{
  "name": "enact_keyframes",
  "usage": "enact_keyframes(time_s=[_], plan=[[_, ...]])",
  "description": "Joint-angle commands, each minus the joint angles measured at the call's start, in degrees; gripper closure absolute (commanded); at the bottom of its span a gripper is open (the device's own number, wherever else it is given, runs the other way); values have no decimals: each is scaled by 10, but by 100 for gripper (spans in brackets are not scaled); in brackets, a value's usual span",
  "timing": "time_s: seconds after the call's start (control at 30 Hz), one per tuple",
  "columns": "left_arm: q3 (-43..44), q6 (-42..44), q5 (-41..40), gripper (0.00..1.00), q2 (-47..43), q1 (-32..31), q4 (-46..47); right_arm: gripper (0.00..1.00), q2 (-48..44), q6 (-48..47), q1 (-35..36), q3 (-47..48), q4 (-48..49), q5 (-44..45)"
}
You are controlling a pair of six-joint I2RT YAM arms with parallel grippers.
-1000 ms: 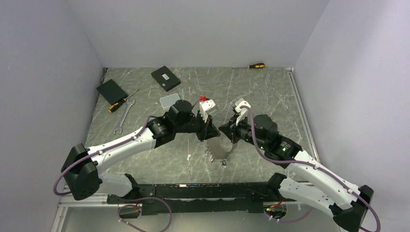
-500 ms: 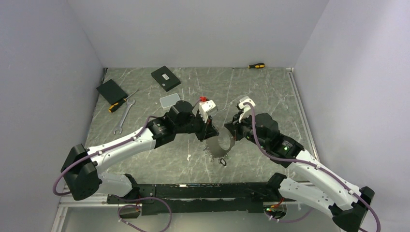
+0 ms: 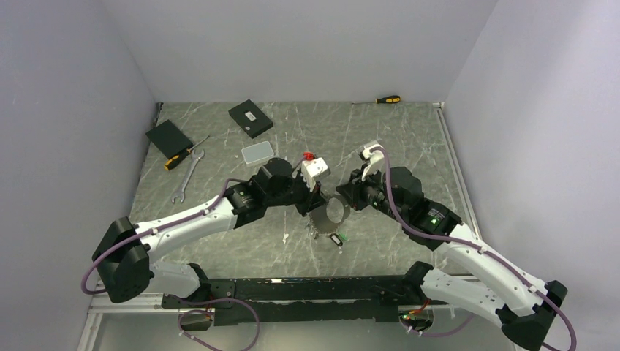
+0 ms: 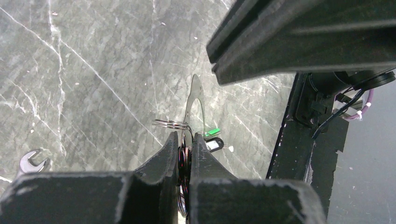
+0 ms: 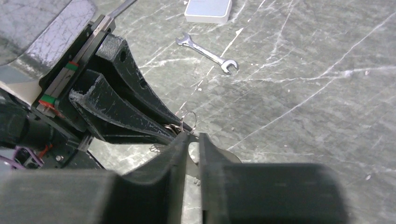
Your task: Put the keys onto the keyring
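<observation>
Steel keys [image 4: 215, 144] hang at the keyring [image 4: 196, 100], held well above the surface [image 3: 409, 139].
Left end effector [image 4: 185, 138] pinches the keyring's rim; right end effector [image 5: 193, 138] stands narrow beside it, grip unclear; wrench [image 5: 208, 52] lies beyond.

We're looking down our left gripper [image 4: 185, 138], jaws pinched tight on the keyring [image 4: 195, 83], that thin loop standing edge-on above the fingertips, a small silver ring [image 4: 170, 123] just left of it, a green tag [image 4: 213, 132] and a black tag [image 4: 215, 143] just right, and a wrench [image 4: 31, 163] well off to the left on the table [image 4: 93, 70].
</observation>
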Motion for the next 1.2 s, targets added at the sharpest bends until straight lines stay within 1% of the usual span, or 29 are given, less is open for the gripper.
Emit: enact_keyframes(time_s=[0.0, 0.03, 0.1, 0.33, 0.63, 0.73, 0.9, 1.03, 1.13, 1.17], plan=[[11, 16, 5, 100, -11, -3, 49, 75, 10, 8, 0, 28, 9, -15], [11, 15, 9, 100, -13, -4, 50, 70, 18, 8, 0, 32, 4, -16], [9, 14, 16, 100, -17, -4, 55, 67, 36, 12, -1, 43, -7, -16], [6, 16, 20, 100, -23, -5, 55, 64, 63, 32, 0, 49, 7, -21], [10, 17, 9, 100, -14, -7, 51, 64, 82, 40, 0, 47, 23, -26], [12, 17, 6, 100, -9, -8, 49, 64, 90, 38, 1, 48, 22, -41], [14, 18, 5, 100, -10, -10, 48, 69, 95, 36, 3, 42, 24, -40], [15, 20, 3, 100, -11, -11, 46, 80, 98, 33, 3, 41, 19, -31], [14, 21, 2, 100, -15, -11, 45, 84, 99, 32, 3, 43, 8, -30], [12, 21, 1, 100, -17, -11, 45, 85, 98, 32, 3, 45, 3, -17]])
